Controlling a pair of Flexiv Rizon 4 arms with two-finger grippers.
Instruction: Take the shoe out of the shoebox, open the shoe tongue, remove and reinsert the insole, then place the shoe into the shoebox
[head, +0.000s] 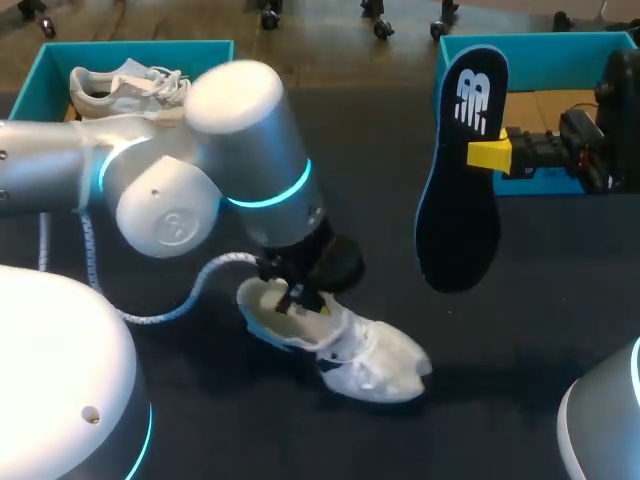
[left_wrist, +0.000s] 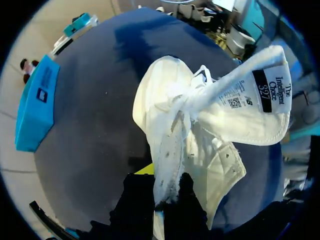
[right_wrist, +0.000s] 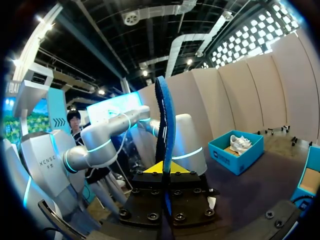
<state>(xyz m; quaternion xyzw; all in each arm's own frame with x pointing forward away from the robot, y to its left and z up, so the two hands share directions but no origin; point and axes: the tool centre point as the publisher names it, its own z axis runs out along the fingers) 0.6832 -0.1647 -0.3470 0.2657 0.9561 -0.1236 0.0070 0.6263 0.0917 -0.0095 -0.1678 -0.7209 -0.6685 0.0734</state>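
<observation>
A white shoe (head: 372, 362) lies on the dark table near the middle. My left gripper (head: 297, 297) is shut on the rim of its opening toward the tongue. In the left wrist view the shoe (left_wrist: 200, 135) has its tongue (left_wrist: 255, 105) folded up and back, label showing, and the left gripper (left_wrist: 167, 197) pinches the thin upper edge. My right gripper (head: 490, 155) holds the black insole (head: 455, 200) upright in the air, right of the shoe. Seen edge-on, the insole (right_wrist: 164, 125) stands between the right gripper's (right_wrist: 165, 170) yellow tips.
A teal shoebox (head: 45, 75) at the back left holds a second white shoe (head: 120, 88). Another teal shoebox (head: 560, 45) stands at the back right, behind my right gripper. The left arm's white braided cable (head: 170, 312) hangs over the table left of the shoe.
</observation>
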